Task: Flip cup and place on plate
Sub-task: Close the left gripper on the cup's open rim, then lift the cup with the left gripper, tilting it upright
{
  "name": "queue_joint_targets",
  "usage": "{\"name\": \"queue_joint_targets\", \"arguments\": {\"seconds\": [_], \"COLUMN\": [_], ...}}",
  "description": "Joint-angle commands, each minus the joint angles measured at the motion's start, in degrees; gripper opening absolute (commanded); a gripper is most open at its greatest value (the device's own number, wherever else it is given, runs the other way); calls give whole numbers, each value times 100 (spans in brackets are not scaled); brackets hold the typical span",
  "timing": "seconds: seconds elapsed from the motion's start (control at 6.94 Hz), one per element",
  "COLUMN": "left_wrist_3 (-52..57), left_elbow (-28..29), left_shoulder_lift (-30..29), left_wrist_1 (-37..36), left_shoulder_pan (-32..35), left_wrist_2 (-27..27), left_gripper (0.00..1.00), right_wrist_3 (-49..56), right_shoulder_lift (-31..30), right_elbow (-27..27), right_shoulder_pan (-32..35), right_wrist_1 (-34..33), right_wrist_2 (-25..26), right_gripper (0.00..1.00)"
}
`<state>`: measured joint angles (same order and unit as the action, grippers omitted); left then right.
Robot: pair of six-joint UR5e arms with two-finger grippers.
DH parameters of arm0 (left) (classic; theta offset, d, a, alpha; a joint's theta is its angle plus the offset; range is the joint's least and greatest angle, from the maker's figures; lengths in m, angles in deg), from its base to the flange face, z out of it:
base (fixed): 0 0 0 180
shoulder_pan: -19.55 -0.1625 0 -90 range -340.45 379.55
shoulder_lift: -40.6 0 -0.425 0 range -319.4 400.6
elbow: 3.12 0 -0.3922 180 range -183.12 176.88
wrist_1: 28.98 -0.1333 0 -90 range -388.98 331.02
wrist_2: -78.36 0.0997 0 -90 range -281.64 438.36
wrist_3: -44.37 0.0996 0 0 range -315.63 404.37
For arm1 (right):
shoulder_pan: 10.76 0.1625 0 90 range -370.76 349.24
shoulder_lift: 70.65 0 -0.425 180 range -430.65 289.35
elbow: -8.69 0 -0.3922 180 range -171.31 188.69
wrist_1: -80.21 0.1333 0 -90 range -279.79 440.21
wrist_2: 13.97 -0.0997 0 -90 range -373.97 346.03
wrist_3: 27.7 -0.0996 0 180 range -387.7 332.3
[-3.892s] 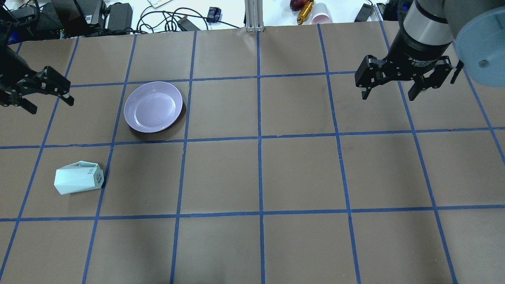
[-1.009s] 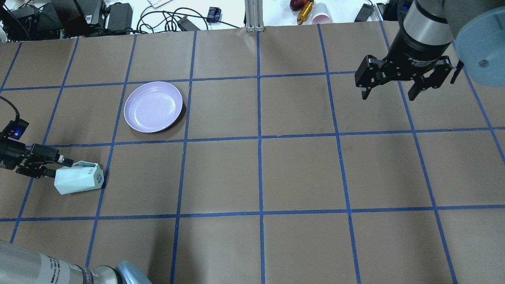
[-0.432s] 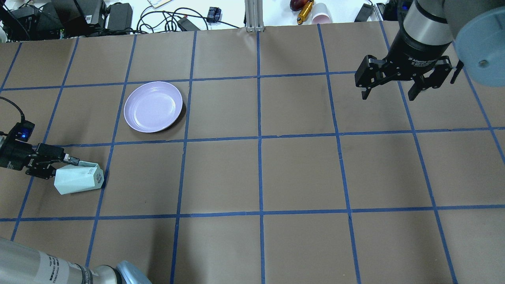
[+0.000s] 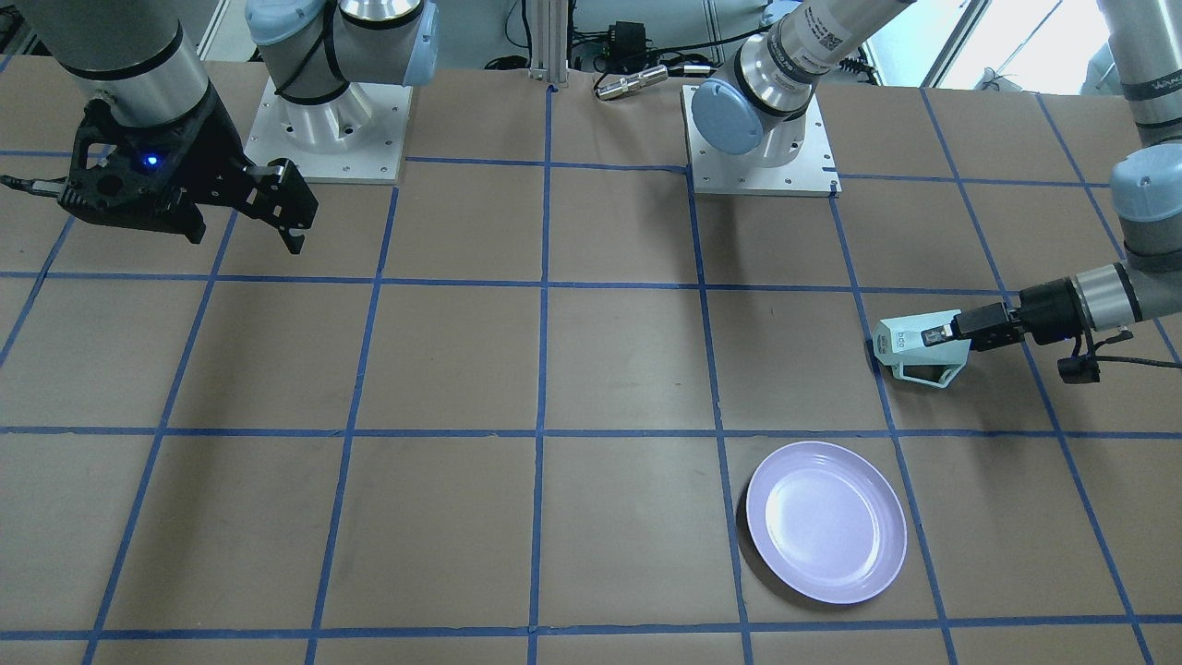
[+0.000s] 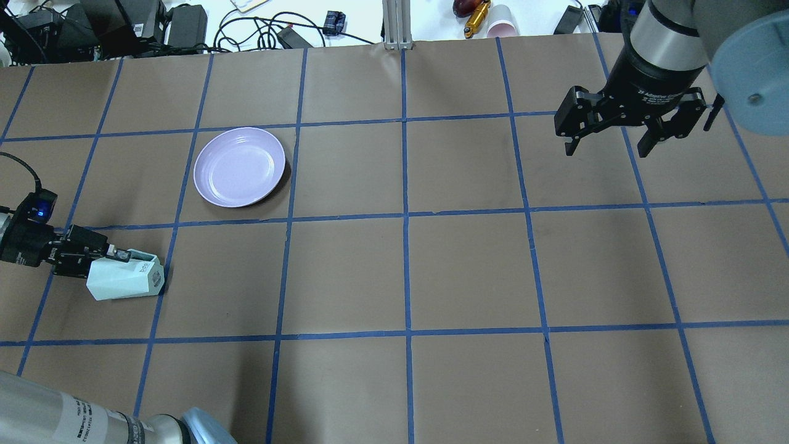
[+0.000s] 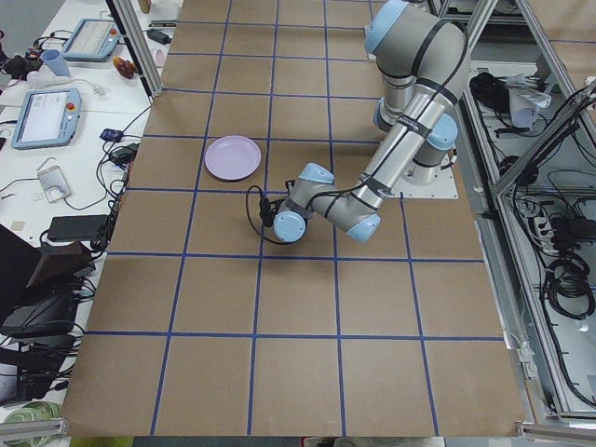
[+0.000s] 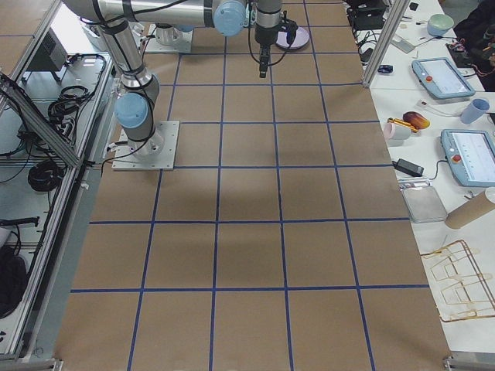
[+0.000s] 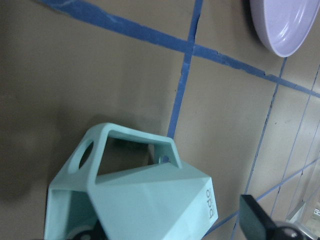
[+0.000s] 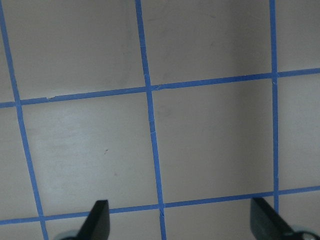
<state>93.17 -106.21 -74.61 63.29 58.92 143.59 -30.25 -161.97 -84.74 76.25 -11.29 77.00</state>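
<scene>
The pale mint-green cup (image 5: 123, 280) lies on its side on the brown table, base with its dark label pointing right, and also shows in the front view (image 4: 910, 349). In the left wrist view the cup (image 8: 150, 200) fills the lower frame, handle up. My left gripper (image 5: 114, 260) is open at the cup's mouth end. One finger (image 8: 255, 222) is outside the wall and the other sits at the mouth, so the wall lies between the jaws. The lavender plate (image 5: 239, 166) sits one square farther back. My right gripper (image 5: 607, 145) is open and empty, high over the far right.
Blue tape lines divide the table (image 5: 468, 277) into squares. Cables, power bricks and a pink cup (image 5: 502, 21) lie beyond the far edge. The two arm bases (image 4: 757, 139) stand at the robot's side. The left arm's elbow (image 5: 92, 419) crosses the near left corner.
My left gripper came down from the upper left to the cup's mouth end and slid right along the cup; the cup shifted slightly. The right arm has not moved.
</scene>
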Motion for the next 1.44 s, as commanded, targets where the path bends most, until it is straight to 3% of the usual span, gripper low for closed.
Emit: {"name": "queue_joint_targets", "arguments": {"seconds": [0.0, 0.72, 1.01, 1.3], "left_wrist_3": [-176, -1214, -1669, -2248], "left_elbow": [25, 578, 771, 1332], "left_shoulder_lift": [33, 393, 638, 893], "left_wrist_1": [-25, 71, 19, 1], "left_shoulder_pan": [0, 201, 516, 1061], "left_wrist_2": [25, 95, 602, 1321], "left_gripper": [0, 0, 0, 0], "right_wrist_3": [0, 0, 0, 0], "right_shoulder_lift": [0, 0, 0, 0], "right_elbow": [0, 0, 0, 0], "right_shoulder_pan": [0, 0, 0, 0], "right_wrist_1": [0, 0, 0, 0], "right_wrist_2": [0, 0, 0, 0], "right_gripper": [100, 100, 100, 100]}}
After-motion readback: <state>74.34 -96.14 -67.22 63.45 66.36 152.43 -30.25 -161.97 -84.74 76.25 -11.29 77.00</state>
